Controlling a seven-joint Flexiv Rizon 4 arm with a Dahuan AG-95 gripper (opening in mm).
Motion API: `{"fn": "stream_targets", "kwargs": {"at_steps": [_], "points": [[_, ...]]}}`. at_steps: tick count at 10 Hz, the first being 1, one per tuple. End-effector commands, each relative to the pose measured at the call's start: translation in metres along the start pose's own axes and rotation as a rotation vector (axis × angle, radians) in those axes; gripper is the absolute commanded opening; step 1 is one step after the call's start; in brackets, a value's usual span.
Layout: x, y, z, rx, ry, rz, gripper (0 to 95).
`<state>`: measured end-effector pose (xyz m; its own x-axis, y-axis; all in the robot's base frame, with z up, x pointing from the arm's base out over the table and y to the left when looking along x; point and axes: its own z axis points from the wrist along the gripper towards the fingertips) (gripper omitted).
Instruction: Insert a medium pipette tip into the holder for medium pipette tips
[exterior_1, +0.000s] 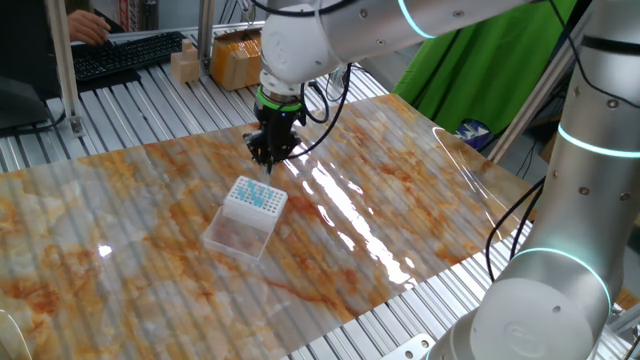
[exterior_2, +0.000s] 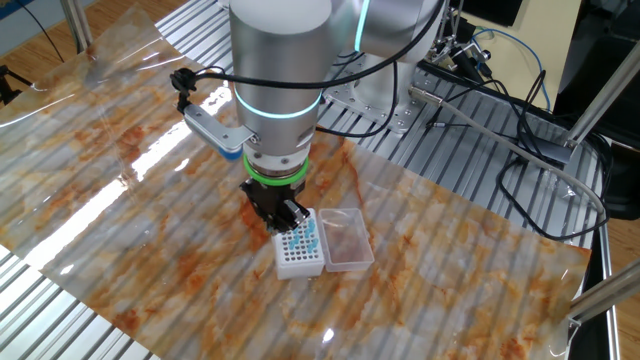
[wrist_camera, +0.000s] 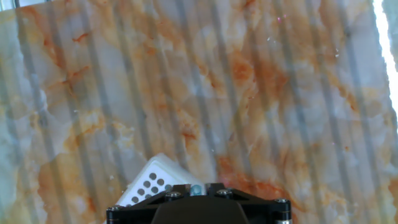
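Note:
The holder for medium pipette tips (exterior_1: 254, 198) is a small white box with a teal-dotted grid top, its clear flap (exterior_1: 238, 233) lying open toward the front. It also shows in the other fixed view (exterior_2: 299, 248) and at the bottom of the hand view (wrist_camera: 149, 180). My gripper (exterior_1: 271, 152) hangs just above the holder's far edge; in the other fixed view (exterior_2: 283, 220) it stands over the box's left end. The jaws are shut on the medium pipette tip (wrist_camera: 196, 189), whose pale teal end shows between them in the hand view.
The holder rests on a glossy orange-marbled sheet (exterior_1: 400, 190) over a ribbed metal table. Cardboard boxes (exterior_1: 235, 55) and a keyboard (exterior_1: 120, 55) sit at the far edge. Cables and metal bars (exterior_2: 500, 110) lie beyond the sheet in the other fixed view.

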<state>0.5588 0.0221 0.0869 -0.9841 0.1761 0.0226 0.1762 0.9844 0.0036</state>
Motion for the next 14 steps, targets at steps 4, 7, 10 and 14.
{"fn": "stream_targets", "kwargs": {"at_steps": [4,7,10,14], "points": [[0.0036,0.0014,-0.0014,0.002,0.005,0.003,0.0],[0.0053,0.0017,-0.0012,-0.003,-0.017,-0.008,0.0],[0.0065,0.0022,-0.0015,-0.007,-0.05,-0.01,0.0],[0.0095,0.004,-0.0029,-0.009,-0.07,-0.005,0.0]]}}
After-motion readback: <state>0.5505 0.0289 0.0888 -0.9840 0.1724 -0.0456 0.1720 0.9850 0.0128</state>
